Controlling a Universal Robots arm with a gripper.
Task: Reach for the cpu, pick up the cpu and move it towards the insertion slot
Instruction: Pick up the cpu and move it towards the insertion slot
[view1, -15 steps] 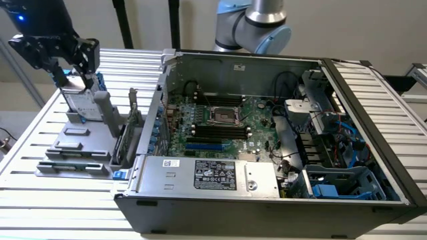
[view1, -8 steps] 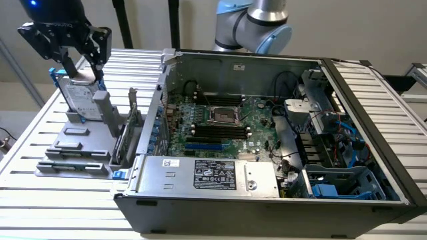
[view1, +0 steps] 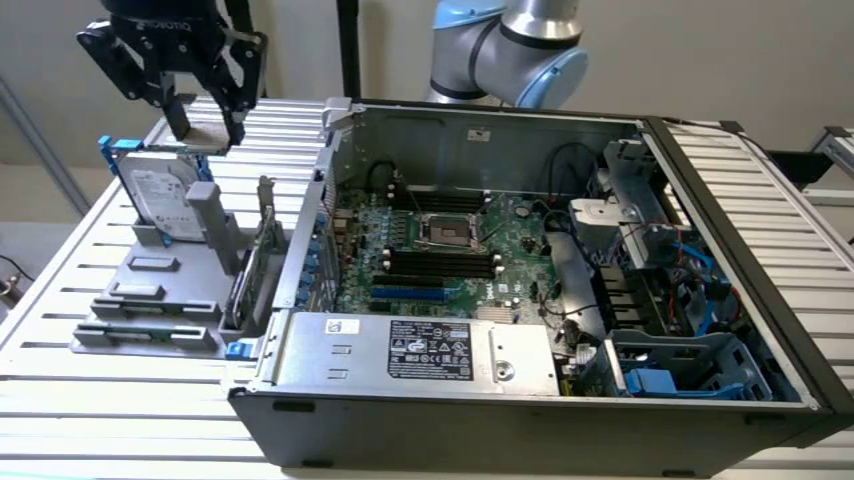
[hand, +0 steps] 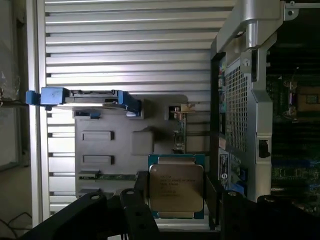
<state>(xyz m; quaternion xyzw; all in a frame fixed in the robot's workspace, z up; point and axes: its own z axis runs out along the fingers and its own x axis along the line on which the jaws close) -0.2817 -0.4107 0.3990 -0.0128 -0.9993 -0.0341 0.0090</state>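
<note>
My gripper (view1: 207, 128) hangs above the grey parts holder (view1: 147, 300) at the exterior view's left, outside the computer case. It is shut on the cpu (view1: 203, 136), a small flat grey square held by its edges. In the wrist view the cpu (hand: 176, 187) shows its silvery top between the two dark fingers (hand: 141, 200), lifted off the holder below. The insertion slot (view1: 451, 232), a square socket with a shiny frame and dark centre, sits on the motherboard inside the open case, well toward the exterior view's right of the gripper. The socket (hand: 308, 98) is also seen past the case wall.
A silver hard drive with blue rails (view1: 163, 195) stands in the holder just under the gripper. The case's upright side wall (view1: 324, 190) lies between gripper and motherboard. Memory slots (view1: 434, 268), a power supply (view1: 414, 350) and cables (view1: 641, 270) surround the socket.
</note>
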